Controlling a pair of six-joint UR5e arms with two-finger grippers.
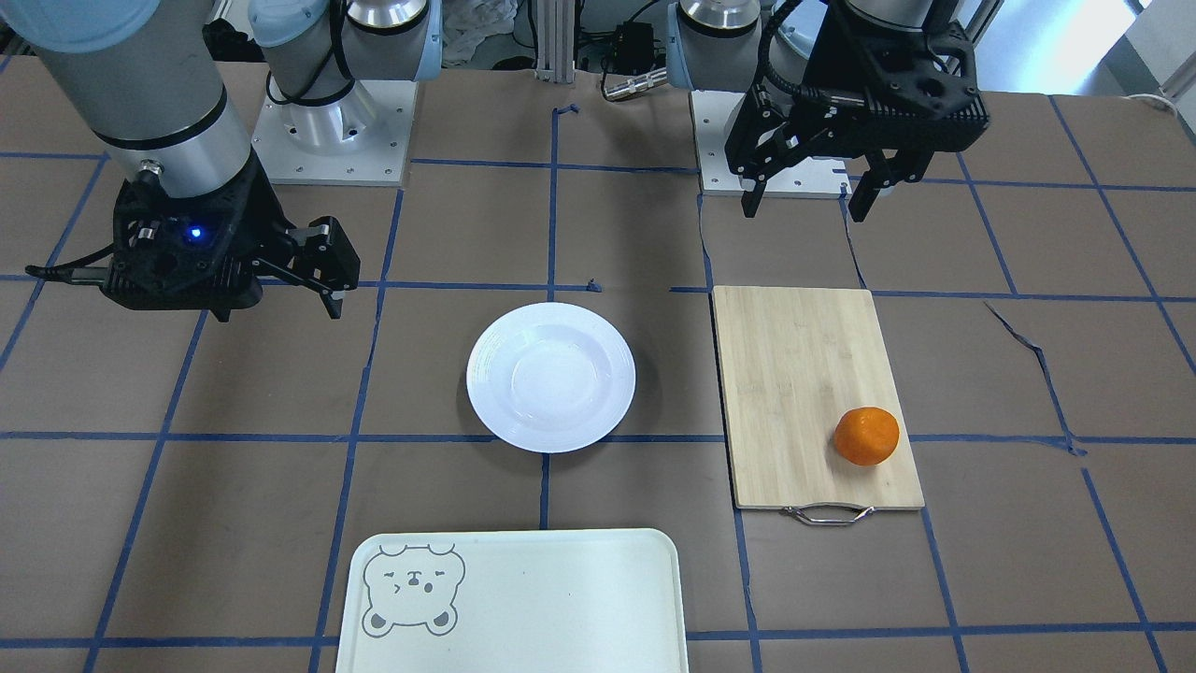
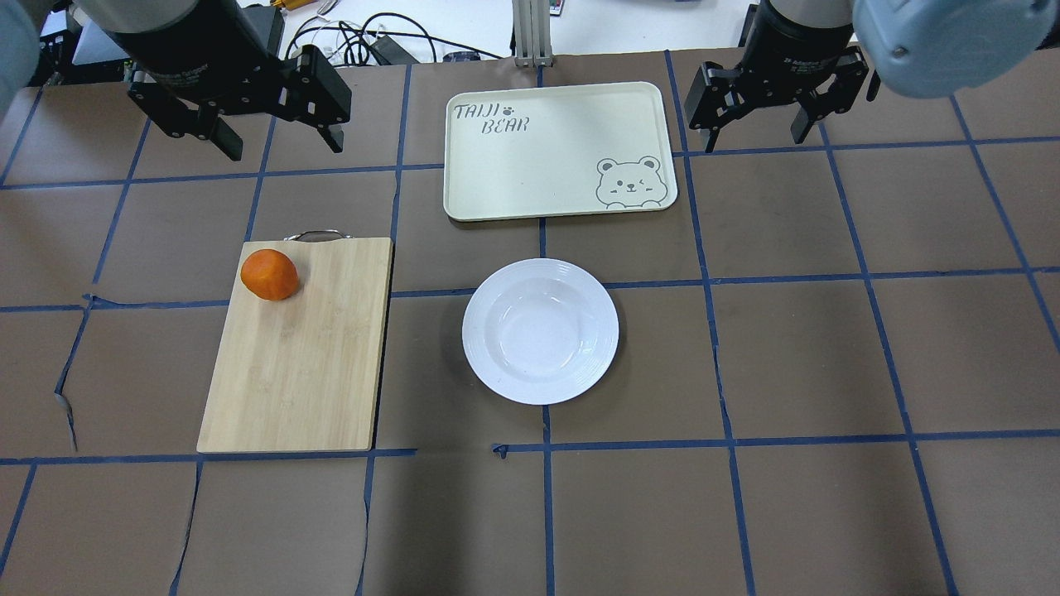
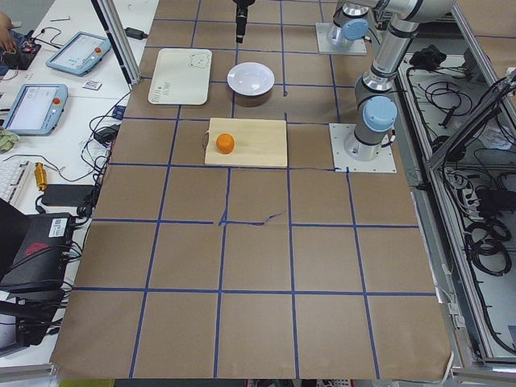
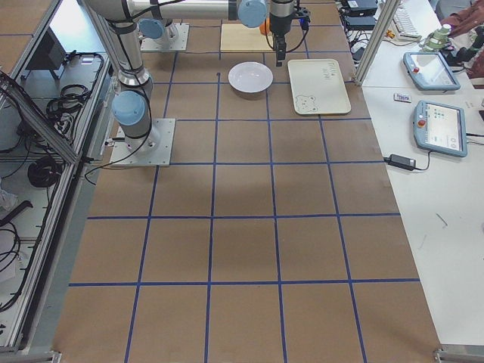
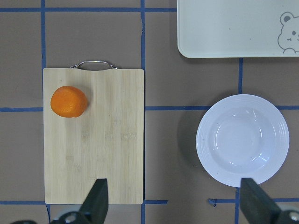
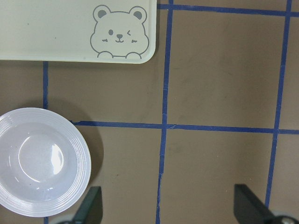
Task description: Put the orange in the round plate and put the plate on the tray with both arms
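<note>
The orange (image 2: 269, 274) sits on a bamboo cutting board, near its handle end; it also shows in the left wrist view as the orange (image 5: 69, 101). The white round plate (image 2: 540, 331) lies bare on the brown table mid-way between the arms, with nothing in it. Beyond it lies the cream tray (image 2: 555, 149) with the bear face, also with nothing on it. My left gripper (image 2: 277, 124) hangs open high above the table beyond the board. My right gripper (image 2: 758, 136) hangs open to the right of the tray. Neither holds anything.
The bamboo cutting board (image 2: 306, 356) with a metal handle (image 2: 315, 235) lies left of the plate. Both arm bases (image 1: 332, 131) stand at the robot's side of the table. Desks with tablets (image 4: 439, 125) and cables border the far side.
</note>
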